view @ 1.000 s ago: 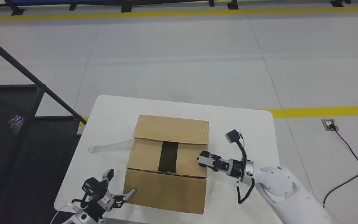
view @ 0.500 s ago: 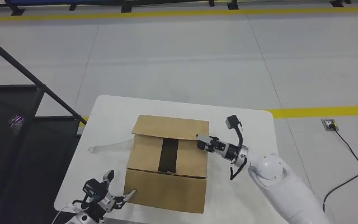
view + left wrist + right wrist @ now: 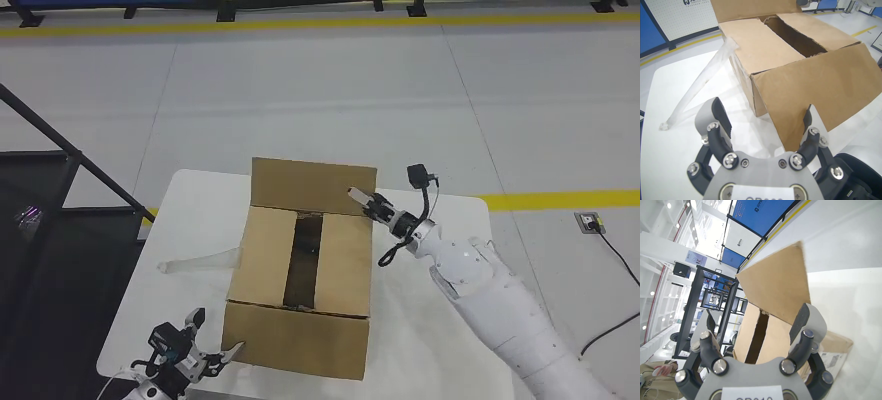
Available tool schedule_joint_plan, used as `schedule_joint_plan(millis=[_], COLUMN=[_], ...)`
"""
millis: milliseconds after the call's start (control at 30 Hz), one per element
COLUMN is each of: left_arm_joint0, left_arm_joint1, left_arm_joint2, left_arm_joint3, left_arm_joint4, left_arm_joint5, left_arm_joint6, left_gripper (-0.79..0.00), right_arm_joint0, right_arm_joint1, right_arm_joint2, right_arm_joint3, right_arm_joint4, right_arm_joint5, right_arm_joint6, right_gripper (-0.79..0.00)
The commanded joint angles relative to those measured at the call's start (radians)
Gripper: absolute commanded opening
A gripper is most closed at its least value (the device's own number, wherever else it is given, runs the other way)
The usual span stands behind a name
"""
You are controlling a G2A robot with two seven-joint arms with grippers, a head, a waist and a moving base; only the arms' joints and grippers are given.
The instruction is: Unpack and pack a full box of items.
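Box (image 3: 345,270) of brown cardboard is being attended at its far edge by the right gripper (image 3: 358,196), whose jaws are standing wide apart with nothing clamped. One finger is lying at the side edge of the raised far flap (image 3: 312,184); whether it is actually touching cannot be told. Left gripper (image 3: 762,108) is hovering low at the near side, jaws likewise spread and holding nothing, with the lower corner of the near flap (image 3: 819,89) hanging just in front of it. Outward from these, two inner flaps (image 3: 761,47) are lying flat across the top with a dark gap (image 3: 795,37) running between them; contents are not showing through it. Box is sitting near the middle of the white desk (image 3: 200,215). A pale translucent strip (image 3: 700,83), probably peeled tape, is trailing from one box side onto the desk. Hazards, as judged: the far flap is probably leaning on nothing firm and may be falling shut if the right gripper pulls away; a sideways push on any flap could be sliding the whole box across the desk; the loose strip could be snagging the left gripper. Count: one box, four flaps (one raised, one folded outward, two flat), one strip, two grippers, one desk.
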Motion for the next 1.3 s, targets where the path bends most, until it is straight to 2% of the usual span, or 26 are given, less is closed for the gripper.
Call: schedule_joint_plan(millis=[0,100,267,467,567,700,833,1000,1200,1267], left_arm_joint0=[0.001,0.003,0.003,0.011,0.034,0.067,0.079,0.05,0.011,-0.01], left_arm_joint1=[0.0,0.001,0.002,0.004,0.007,0.008,0.005,0.001,-0.007,-0.01], left_arm_joint2=[0.0,0.0,0.002,0.003,-0.013,-0.059,-0.102,-0.118,-0.071,-0.042], left_arm_joint3=[0.006,0.013,0.019,0.005,-0.037,-0.084,-0.099,-0.082,-0.063,-0.051], left_arm_joint4=[-0.005,-0.01,-0.015,-0.021,-0.025,-0.045,-0.099,-0.16,-0.093,-0.078], left_arm_joint5=[0.0,-0.001,-0.002,-0.01,-0.017,0.03,0.103,0.172,0.302,0.33], left_arm_joint6=[0.003,0.008,0.009,0.013,0.036,0.067,0.067,0.015,-0.032,-0.042], left_gripper=[0.0,0.0,0.0,0.0,0.0,0.0,0.0,0.0,0.0,0.0], right_arm_joint0=[0.027,0.061,0.112,0.134,0.122,0.09,0.035,0.035,0.016,0.005], right_arm_joint1=[-0.018,-0.05,-0.096,-0.127,-0.125,-0.111,-0.092,-0.092,-0.092,-0.097], right_arm_joint2=[-0.027,-0.066,-0.101,-0.099,-0.075,-0.042,-0.018,-0.018,-0.017,-0.031], right_arm_joint3=[0.043,0.108,0.22,0.289,0.254,0.15,0.004,0.004,-0.009,-0.032], right_arm_joint4=[-0.028,-0.047,-0.024,0.01,0.04,0.065,0.074,0.074,0.074,0.093], right_arm_joint5=[0.012,0.016,-0.004,-0.093,-0.182,-0.234,-0.198,-0.198,-0.173,-0.144], right_arm_joint6=[-0.039,-0.079,-0.074,-0.051,0.019,0.127,0.253,0.253,0.251,0.306], right_gripper=[0.0,0.0,0.0,0.0,0.0,0.0,0.0,0.0,0.0,0.0])
